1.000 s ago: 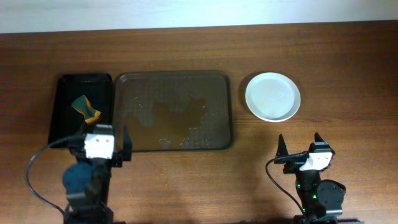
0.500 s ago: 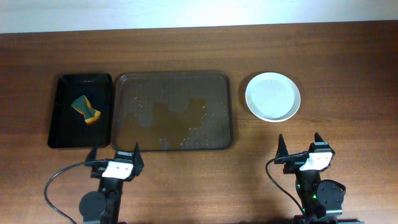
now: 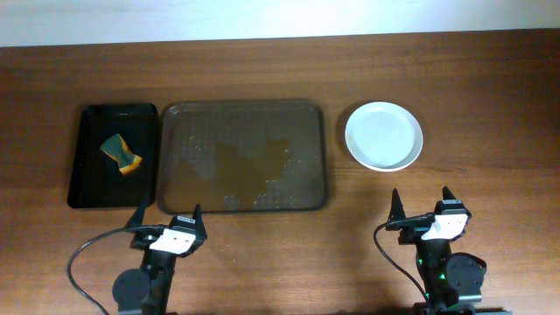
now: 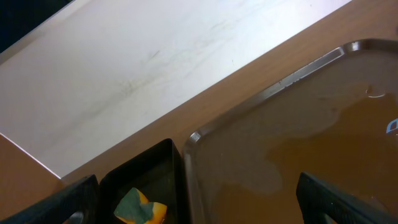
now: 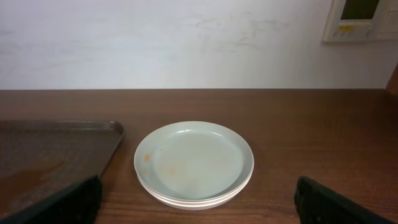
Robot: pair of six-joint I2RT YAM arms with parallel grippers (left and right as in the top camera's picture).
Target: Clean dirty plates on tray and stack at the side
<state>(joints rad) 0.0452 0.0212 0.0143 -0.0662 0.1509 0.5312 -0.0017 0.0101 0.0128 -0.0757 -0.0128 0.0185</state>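
A wet brown tray (image 3: 245,114) lies mid-table with no plates on it; it also shows in the left wrist view (image 4: 292,130) and the right wrist view (image 5: 56,149). A stack of white plates (image 3: 383,136) sits to its right, with faint orange marks on the top plate (image 5: 194,163). A green and orange sponge (image 3: 121,153) lies in a black bin (image 3: 87,175), also in the left wrist view (image 4: 142,208). My left gripper (image 3: 166,215) is open and empty near the front edge. My right gripper (image 3: 421,203) is open and empty in front of the plates.
A pale wall runs behind the table, with a white control panel (image 5: 360,18) at the upper right of the right wrist view. Cables trail from both grippers at the front edge.
My left arm pulled back from beside the black bin to the front edge and its gripper now points toward the tray. The right arm has not moved.
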